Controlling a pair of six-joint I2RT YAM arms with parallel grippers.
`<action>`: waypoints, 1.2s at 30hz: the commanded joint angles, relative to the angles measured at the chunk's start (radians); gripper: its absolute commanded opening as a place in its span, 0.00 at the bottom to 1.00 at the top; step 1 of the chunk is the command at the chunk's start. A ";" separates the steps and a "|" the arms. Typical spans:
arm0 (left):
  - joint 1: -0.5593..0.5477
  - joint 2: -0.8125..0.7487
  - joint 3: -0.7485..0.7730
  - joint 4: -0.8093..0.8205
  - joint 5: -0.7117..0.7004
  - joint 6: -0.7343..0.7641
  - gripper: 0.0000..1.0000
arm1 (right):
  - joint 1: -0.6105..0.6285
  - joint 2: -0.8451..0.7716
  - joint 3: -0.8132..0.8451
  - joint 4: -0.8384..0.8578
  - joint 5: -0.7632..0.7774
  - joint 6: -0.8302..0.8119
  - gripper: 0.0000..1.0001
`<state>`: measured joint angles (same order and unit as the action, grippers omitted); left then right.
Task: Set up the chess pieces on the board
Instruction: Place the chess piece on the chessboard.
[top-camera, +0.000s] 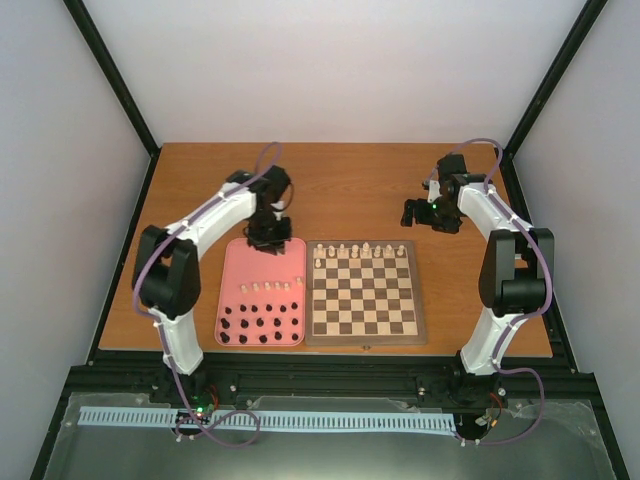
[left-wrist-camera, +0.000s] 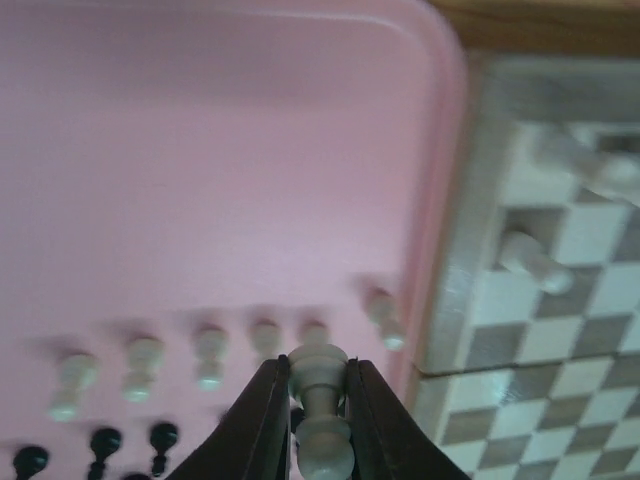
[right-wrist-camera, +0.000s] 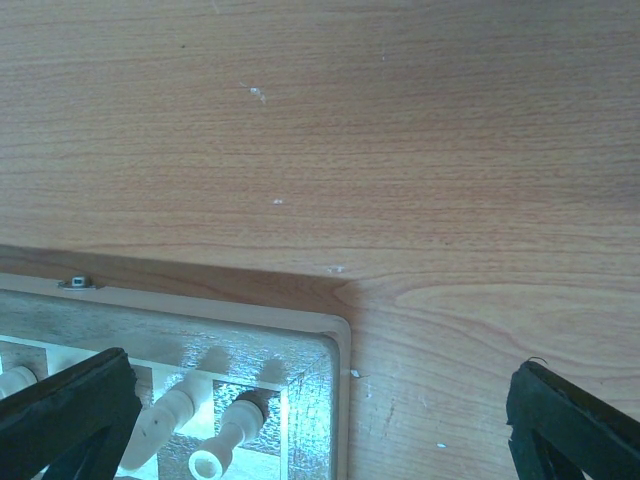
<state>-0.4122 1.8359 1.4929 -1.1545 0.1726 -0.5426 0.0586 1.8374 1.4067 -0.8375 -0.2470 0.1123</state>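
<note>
My left gripper (left-wrist-camera: 317, 372) is shut on a cream-white chess piece (left-wrist-camera: 322, 440), held above the pink tray (left-wrist-camera: 200, 150). Below it, several white pawns (left-wrist-camera: 210, 352) stand in a row on the tray. In the top view this gripper (top-camera: 268, 235) hangs over the tray's far edge, left of the board (top-camera: 362, 325). Several white pieces (top-camera: 360, 250) stand along the board's far row. My right gripper (top-camera: 415, 213) is open and holds nothing, above the table past the board's far right corner (right-wrist-camera: 300, 340). Two white pieces (right-wrist-camera: 235, 430) stand on that corner's squares.
Black pieces (top-camera: 260, 322) fill the near rows of the pink tray (top-camera: 235, 270); some also show in the left wrist view (left-wrist-camera: 103, 442). The tray touches the board's left border (left-wrist-camera: 470, 250). Bare wooden table (right-wrist-camera: 400, 150) lies behind the board. Black frame posts stand at the table's far corners.
</note>
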 joint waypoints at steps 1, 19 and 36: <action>-0.128 0.067 0.166 -0.145 -0.037 0.074 0.09 | -0.006 -0.007 0.014 -0.003 0.001 -0.011 1.00; -0.346 0.230 0.454 -0.169 -0.134 0.043 0.08 | -0.006 -0.031 0.008 0.003 -0.007 -0.010 1.00; -0.401 0.256 0.431 -0.082 -0.174 0.140 0.09 | -0.006 -0.024 0.008 0.008 -0.009 -0.008 1.00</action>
<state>-0.8001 2.0853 1.9263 -1.2762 0.0067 -0.4553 0.0586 1.8370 1.4063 -0.8349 -0.2478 0.1123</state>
